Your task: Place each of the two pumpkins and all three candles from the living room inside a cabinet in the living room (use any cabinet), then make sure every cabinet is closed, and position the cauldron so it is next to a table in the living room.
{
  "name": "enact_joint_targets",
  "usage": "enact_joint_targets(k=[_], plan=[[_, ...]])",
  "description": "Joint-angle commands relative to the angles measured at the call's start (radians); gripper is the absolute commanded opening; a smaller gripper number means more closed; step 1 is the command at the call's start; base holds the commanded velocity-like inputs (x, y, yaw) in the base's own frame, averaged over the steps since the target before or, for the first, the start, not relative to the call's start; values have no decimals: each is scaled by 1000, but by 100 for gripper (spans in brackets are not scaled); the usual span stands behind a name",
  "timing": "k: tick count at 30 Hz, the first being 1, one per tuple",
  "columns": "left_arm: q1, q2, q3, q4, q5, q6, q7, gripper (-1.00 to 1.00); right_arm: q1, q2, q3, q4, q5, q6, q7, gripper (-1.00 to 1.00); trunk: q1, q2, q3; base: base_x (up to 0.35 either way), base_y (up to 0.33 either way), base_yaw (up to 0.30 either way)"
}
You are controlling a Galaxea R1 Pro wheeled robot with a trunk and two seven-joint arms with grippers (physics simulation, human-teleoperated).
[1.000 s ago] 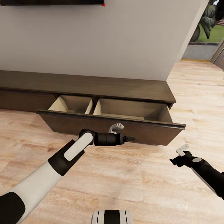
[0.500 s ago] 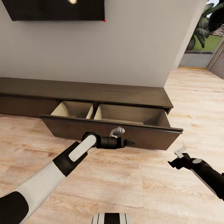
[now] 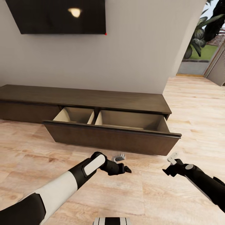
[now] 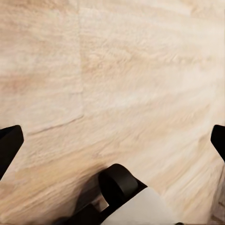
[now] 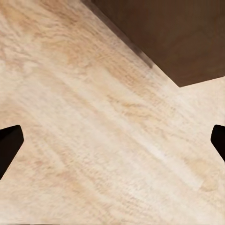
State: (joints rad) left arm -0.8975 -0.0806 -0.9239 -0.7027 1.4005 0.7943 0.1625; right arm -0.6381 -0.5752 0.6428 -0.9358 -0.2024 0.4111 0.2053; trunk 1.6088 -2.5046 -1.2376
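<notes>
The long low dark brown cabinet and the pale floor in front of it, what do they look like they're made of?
The long low dark brown cabinet looks like dark-stained wood with a matte finish: faint grain runs along its top and its pulled-out drawer front. The drawer insides are paler, perhaps unstained board. The pale floor looks like light wood planks or laminate, with visible grain and plank seams.

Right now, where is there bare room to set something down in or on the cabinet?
Both compartments of the open drawer look bare, split by a divider. The cabinet top is bare too. Both grippers, left and right, hang over floor before the drawer front.
</notes>
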Motion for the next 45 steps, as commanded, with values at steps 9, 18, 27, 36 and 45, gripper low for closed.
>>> enact_joint_targets(k=[9,18,27,36,45], plan=[[20,9,-69,23,4,3,41,100,3,11,64,13,-3,0,0,100,-4,2,35,0,0,0],[96,2,-82,217,1,-4,74,100,54,117,67,115,5,-1,-11,100,-8,4,70,0,0,0],[243,8,-88,506,-4,-272,69,100,66,306,66,582,5,-99,-17,100,-37,56,97,0,0,0],[334,11,-206,509,-3,-341,68,100,82,360,66,809,-2,-212,-15,100,-72,119,112,0,0,0],[377,53,-285,508,-2,-398,68,100,151,391,65,867,-1,-228,-15,100,-106,182,126,0,0,0]])
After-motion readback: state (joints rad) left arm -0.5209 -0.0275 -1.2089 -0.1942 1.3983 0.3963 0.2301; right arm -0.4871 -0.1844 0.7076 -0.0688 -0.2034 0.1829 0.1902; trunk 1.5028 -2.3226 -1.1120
